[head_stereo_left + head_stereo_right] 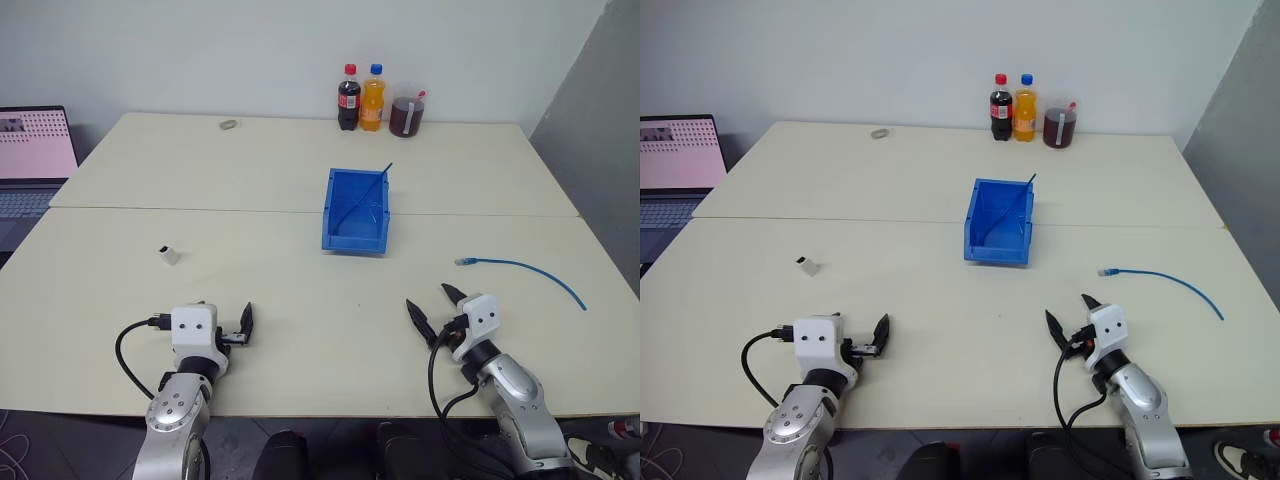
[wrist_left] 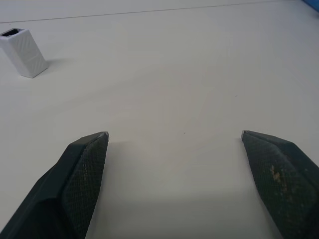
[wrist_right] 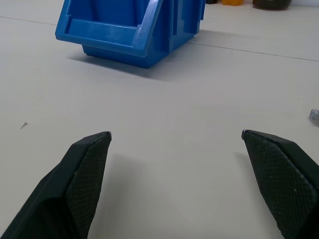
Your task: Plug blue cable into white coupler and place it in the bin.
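Evidently nothing was begun: the bright blue plastic bin (image 1: 356,212) sat mid-table, the thin light-blue cable (image 1: 522,269) right of it, the tiny white boxy coupler (image 1: 168,254) left. Left gripper (image 1: 230,327) and right gripper (image 1: 437,307) gaped empty; each needed to reach its piece.

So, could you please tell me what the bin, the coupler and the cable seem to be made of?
Bin: looks like moulded hard plastic, glossy blue, with crisp ribs and soft highlights.
Coupler: probably white plastic, its sides finely textured, with a dark socket.
Cable: apparently a flexible light-blue rubbery jacket, lying in a loose curve, with a clear, likely plastic, plug.
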